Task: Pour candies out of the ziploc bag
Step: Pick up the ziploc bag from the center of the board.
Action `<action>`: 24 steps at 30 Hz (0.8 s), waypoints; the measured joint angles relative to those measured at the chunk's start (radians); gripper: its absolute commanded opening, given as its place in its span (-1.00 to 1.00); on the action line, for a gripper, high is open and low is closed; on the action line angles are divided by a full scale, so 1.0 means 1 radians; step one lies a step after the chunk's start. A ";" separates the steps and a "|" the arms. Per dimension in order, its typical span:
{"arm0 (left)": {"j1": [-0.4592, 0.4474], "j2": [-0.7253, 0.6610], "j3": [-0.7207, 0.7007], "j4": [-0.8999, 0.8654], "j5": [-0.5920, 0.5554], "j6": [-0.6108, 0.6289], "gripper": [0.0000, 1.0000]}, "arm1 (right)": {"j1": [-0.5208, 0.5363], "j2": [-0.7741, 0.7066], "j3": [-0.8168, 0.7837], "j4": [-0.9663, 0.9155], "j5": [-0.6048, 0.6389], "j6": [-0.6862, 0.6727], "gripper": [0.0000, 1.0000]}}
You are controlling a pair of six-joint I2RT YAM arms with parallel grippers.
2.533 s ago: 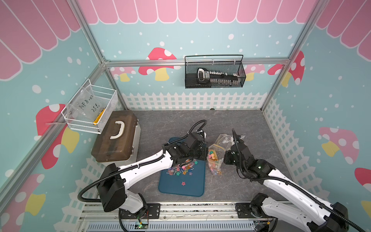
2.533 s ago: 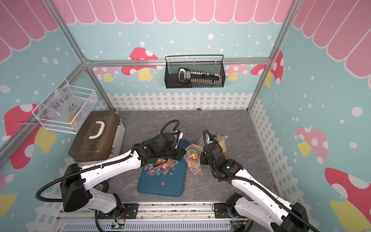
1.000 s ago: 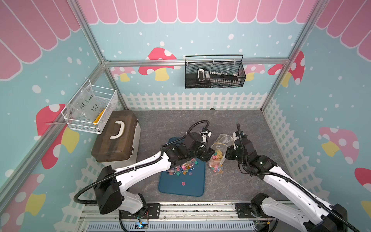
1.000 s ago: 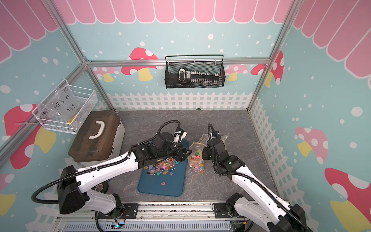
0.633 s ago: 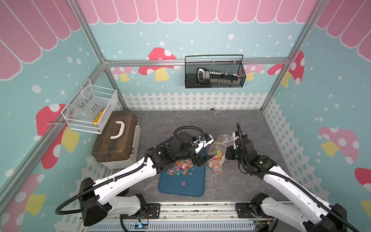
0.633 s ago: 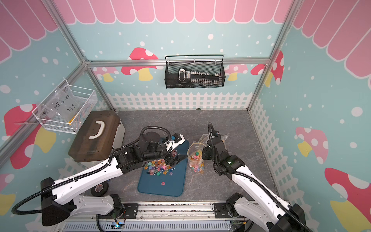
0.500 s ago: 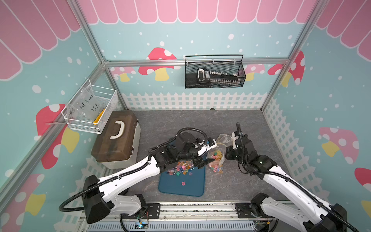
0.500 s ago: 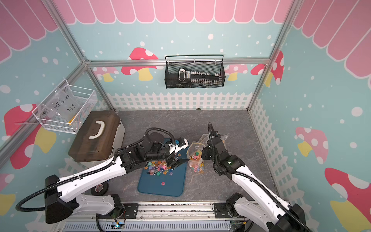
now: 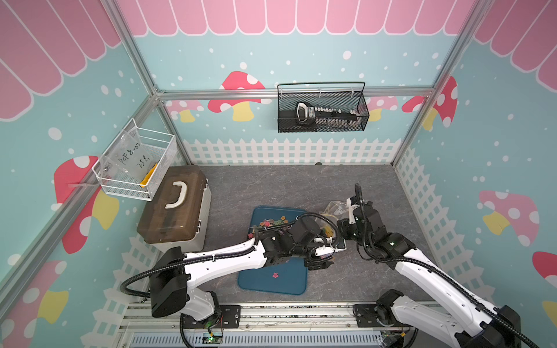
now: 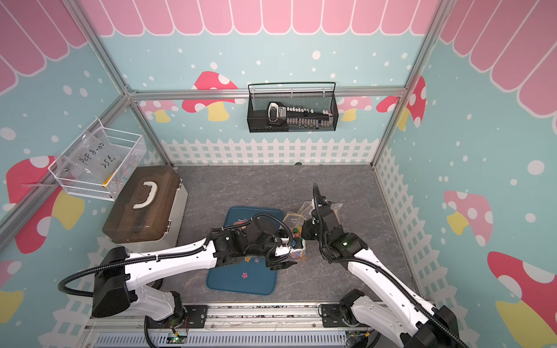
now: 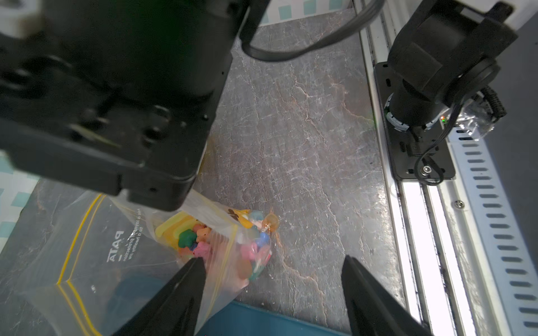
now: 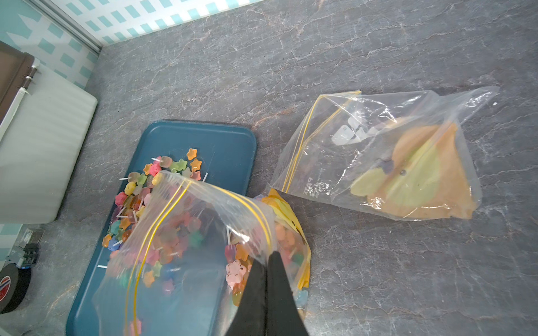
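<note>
Right wrist view: right gripper (image 12: 266, 259) clenched on ziploc bag (image 12: 174, 261) rim; candies (image 12: 163, 174) part in bag, part heaped on blue tray (image 12: 221, 145). Left wrist view: left gripper (image 11: 272, 259) spread wide beside bag.

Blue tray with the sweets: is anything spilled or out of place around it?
One pink star-shaped candy lies alone on the near end of the blue plastic tray, apart from the colourful lollipop pile. Many more sweets are bunched inside the clear ziploc bag that the right pincer pinches.
</note>
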 measured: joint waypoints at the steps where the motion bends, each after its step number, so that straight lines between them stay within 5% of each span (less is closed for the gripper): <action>1: -0.005 0.011 0.000 0.009 -0.018 0.000 0.51 | 0.000 0.000 0.000 0.002 -0.002 0.000 -1.00; 24: -0.047 0.131 0.069 0.088 -0.241 -0.003 -0.05 | -0.005 -0.023 -0.005 0.005 -0.011 0.000 -1.00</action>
